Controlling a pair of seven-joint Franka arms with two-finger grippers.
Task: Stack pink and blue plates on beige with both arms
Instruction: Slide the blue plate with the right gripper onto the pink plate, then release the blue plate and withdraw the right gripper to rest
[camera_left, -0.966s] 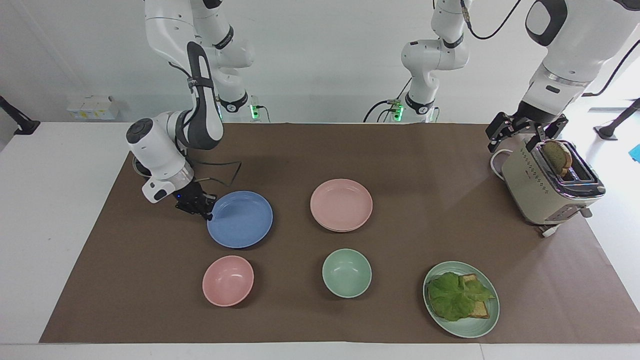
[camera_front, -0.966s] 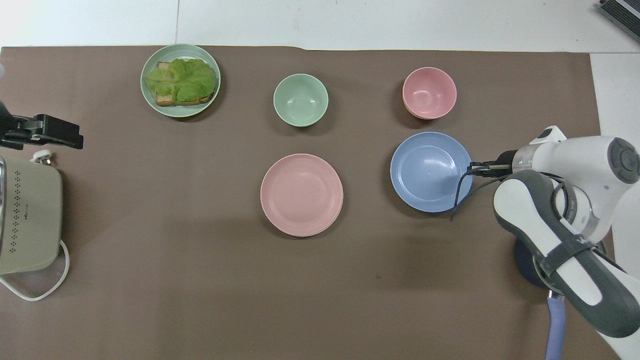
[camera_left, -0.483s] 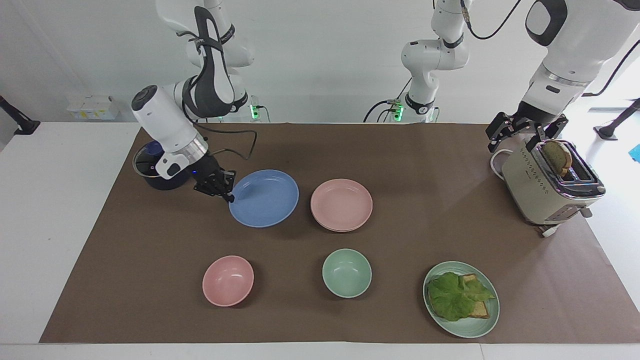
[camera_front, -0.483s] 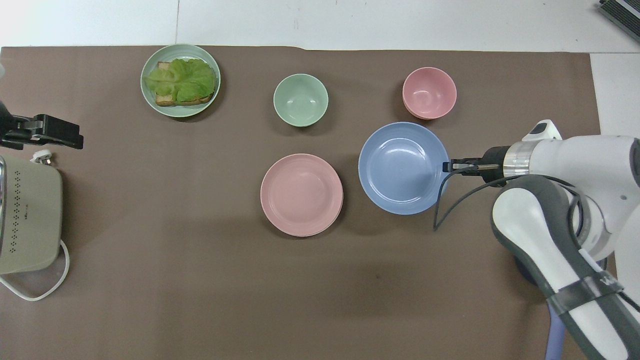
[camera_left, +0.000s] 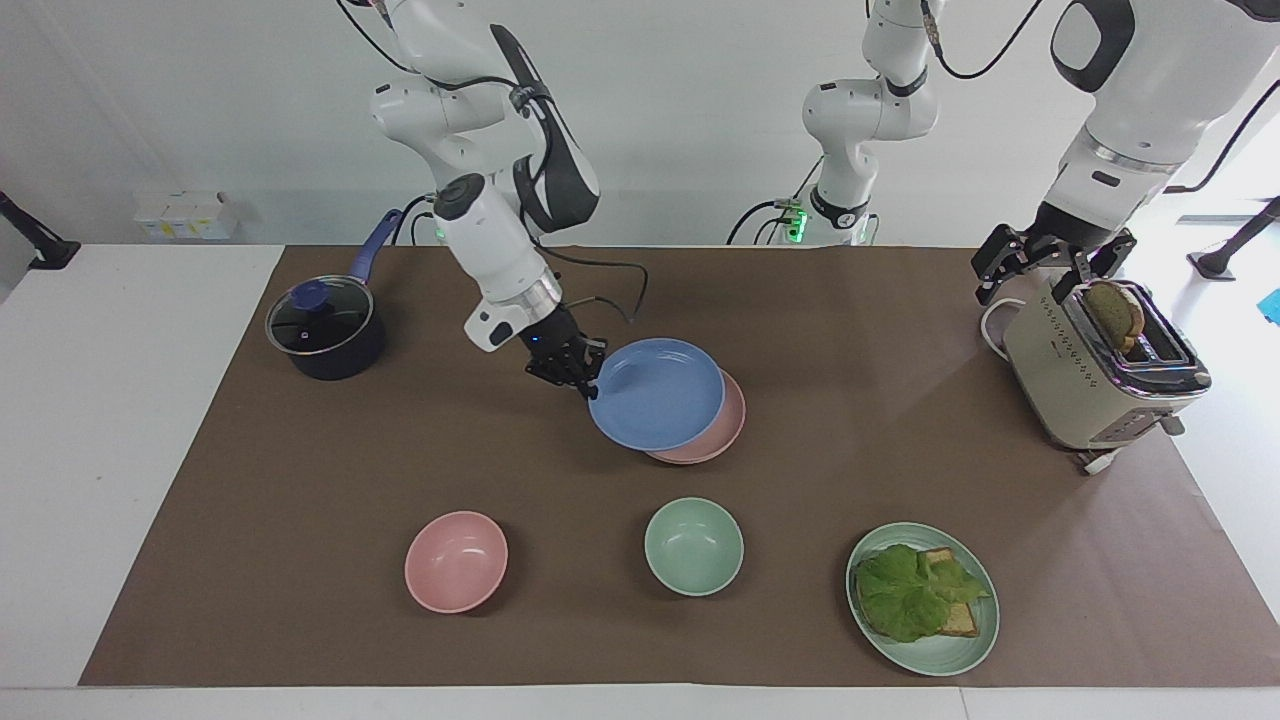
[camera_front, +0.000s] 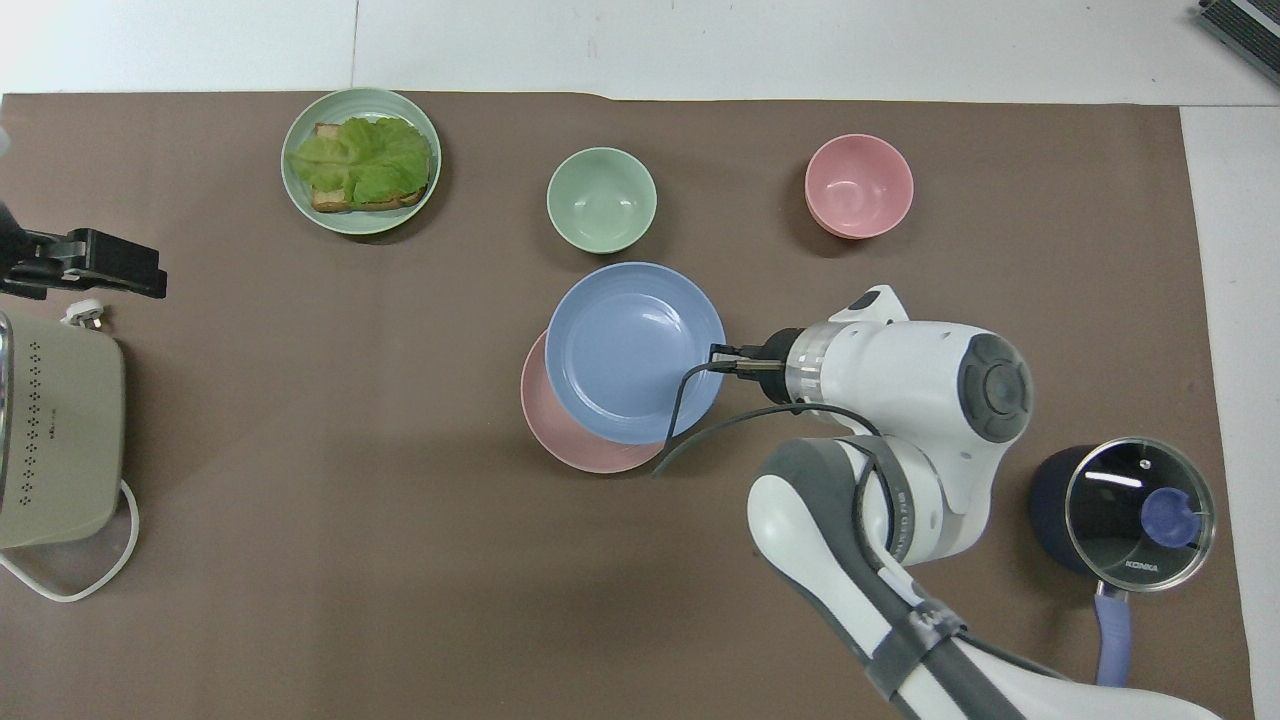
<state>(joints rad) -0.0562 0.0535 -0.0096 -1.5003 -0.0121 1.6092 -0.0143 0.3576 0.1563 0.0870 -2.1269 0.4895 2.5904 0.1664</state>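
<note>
The right gripper (camera_left: 592, 385) is hanging over the middle of the bench (camera_left: 300, 480), its fingers (camera_front: 722, 358) clenched on the rim of the blue plate (camera_left: 655, 394). The blue plate is riding in the air, tilted slightly, over the pink plate (camera_left: 722, 428), which is lying flat on the brown mat with only its crescent edge showing from under the blue one. In the facing view the 2 plates are overlapping. No beige plate is showing separately; whether one is lying under the pink plate cannot be told.

The green bowl (camera_left: 693, 546) and the pink bowl (camera_left: 456, 561) are sitting on the mat, farther from the robots than those fingers. The dark lidded pot (camera_left: 324, 331) is standing toward the right arm's end of the bench.

The left gripper (camera_left: 1040, 262) is waiting with its fingers released, just over the toaster (camera_left: 1075, 380), which is holding a slice of bread (camera_left: 1116, 312). The green plate (camera_left: 945, 655) is carrying lettuce (camera_left: 905, 590) on toast.
</note>
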